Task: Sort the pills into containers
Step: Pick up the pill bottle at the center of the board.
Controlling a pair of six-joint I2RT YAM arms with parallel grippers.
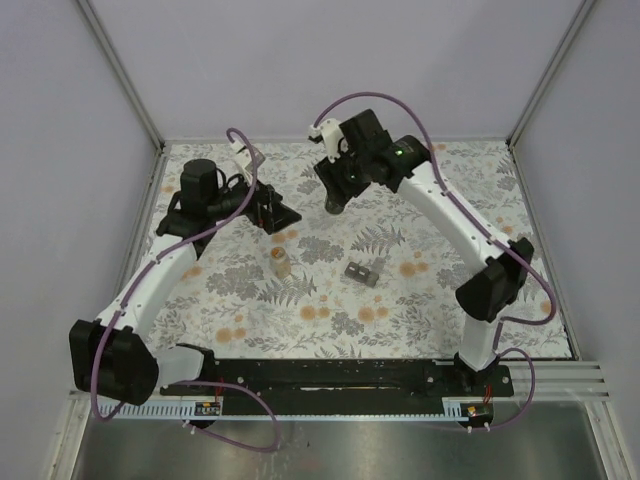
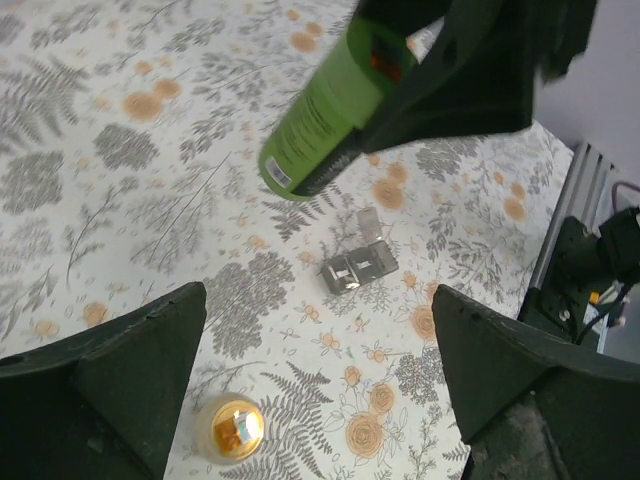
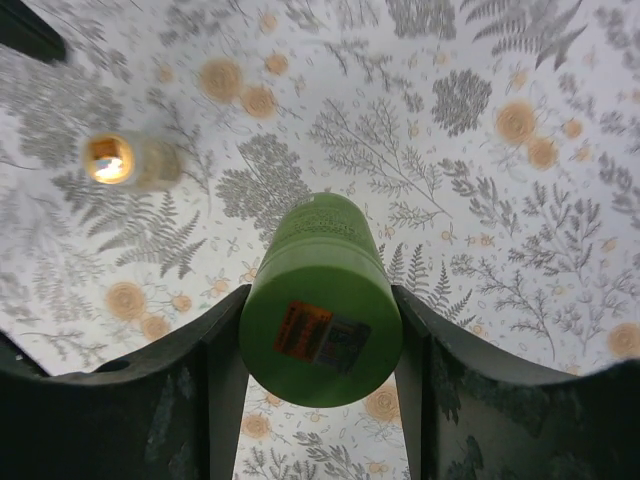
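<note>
A green bottle (image 3: 320,300) is right up close in the right wrist view. The right gripper (image 3: 320,325) squeezes it tight between its two black fingers (image 3: 225,400), one on each side. The end of the bottle with an orange sticker faces the camera. The bottle hangs in the air above the table (image 1: 450,300), which has a cloth with flowers and ferns.

In the upper left of that view stands a small jar (image 3: 110,160) with a shiny gold top. It looks blurry.

The left gripper (image 2: 318,300) is wide open and holds nothing. The small jar sits at the bottom of its view, between the fingers and below them. A grey box (image 2: 358,265) lies in the middle, with one flap up. What is inside is too small to see. The green bottle is tilted at the top of that view, and its upper end is hidden in the black gripper.

From above, the right arm (image 1: 450,215) bends from the lower right up to the top middle. The left arm (image 1: 160,275) bends from the lower left up to the upper left. The jar and box lie well apart from both bases.
</note>
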